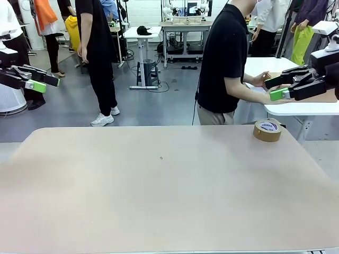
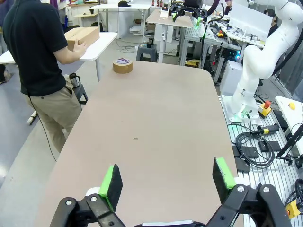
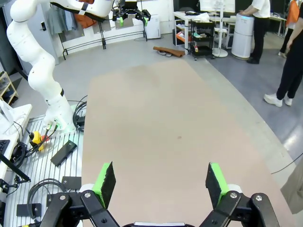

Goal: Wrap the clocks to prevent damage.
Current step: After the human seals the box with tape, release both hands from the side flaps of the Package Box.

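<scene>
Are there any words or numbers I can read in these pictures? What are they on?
None can be read.
The tape roll on the table has a blue and white label on top: too small and blurred to read.
The cardboard box that the person holds on the far white table shows no readable print.

The person (image 1: 225,63) at the table's 1 o'clock corner is cut off above the shoulders by the front view's top edge, and the cardboard box (image 2: 81,36) under their hands (image 1: 261,80) is mostly hidden there behind the right gripper (image 1: 276,87). The tape roll's (image 1: 267,129) label print is too small to read.
</scene>
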